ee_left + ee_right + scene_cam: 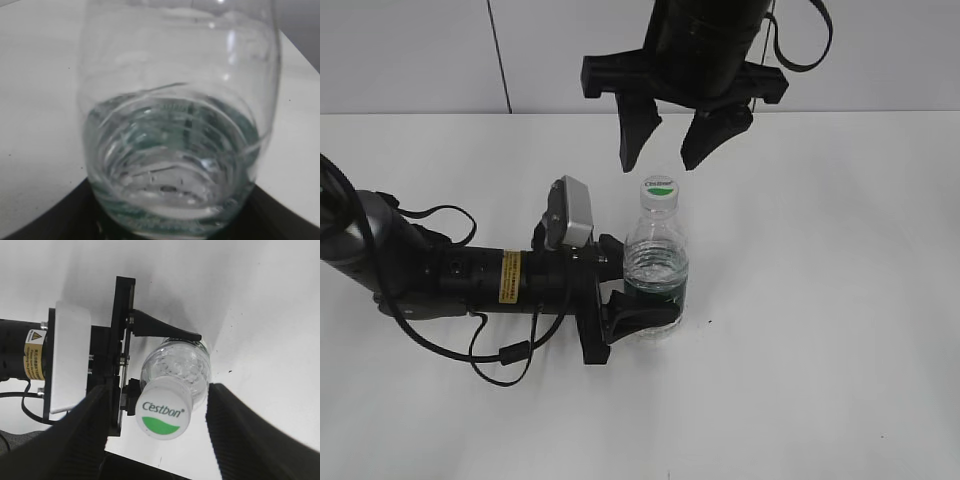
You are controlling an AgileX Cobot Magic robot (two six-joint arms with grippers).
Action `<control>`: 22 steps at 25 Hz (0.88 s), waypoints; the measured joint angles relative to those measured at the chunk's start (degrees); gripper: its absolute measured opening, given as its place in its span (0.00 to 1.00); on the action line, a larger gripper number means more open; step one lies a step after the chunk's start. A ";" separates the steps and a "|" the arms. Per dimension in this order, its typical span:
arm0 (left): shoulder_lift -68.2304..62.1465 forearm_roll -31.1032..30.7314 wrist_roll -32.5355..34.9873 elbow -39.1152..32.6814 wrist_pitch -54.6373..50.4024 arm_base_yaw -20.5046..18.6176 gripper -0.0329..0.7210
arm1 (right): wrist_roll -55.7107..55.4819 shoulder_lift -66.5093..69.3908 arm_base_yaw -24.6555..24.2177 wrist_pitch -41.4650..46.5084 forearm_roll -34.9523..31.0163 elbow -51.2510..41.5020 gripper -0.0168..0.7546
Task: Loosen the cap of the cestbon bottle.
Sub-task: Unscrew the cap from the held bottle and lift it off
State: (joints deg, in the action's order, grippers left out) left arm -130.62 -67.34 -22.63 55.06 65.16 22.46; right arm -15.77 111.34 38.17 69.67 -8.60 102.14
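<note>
Upright cestbon bottle (656, 268), white cap (660, 191); left gripper (638, 290) clamps it, right gripper (665, 142) agape.

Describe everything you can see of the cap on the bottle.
The cap is a small round white screw cap, plastic by its look, printed "Cestbon" in dark green above a green half-circle. It sits upright on the neck of the clear cestbon bottle, still screwed on as far as can be seen. Only the bottle touches it. The right gripper hangs open just above it, its fingers apart. The left gripper clasps the bottle's body lower down.
</note>
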 joint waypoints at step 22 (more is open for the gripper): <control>0.00 0.08 0.00 0.00 0.00 0.00 0.59 | -0.20 -0.12 0.00 0.13 -2.00 -3.44 0.63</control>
State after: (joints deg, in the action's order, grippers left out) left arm -130.62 -67.26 -22.63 55.06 65.16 22.46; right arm -15.98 111.22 38.17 69.81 -10.61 98.70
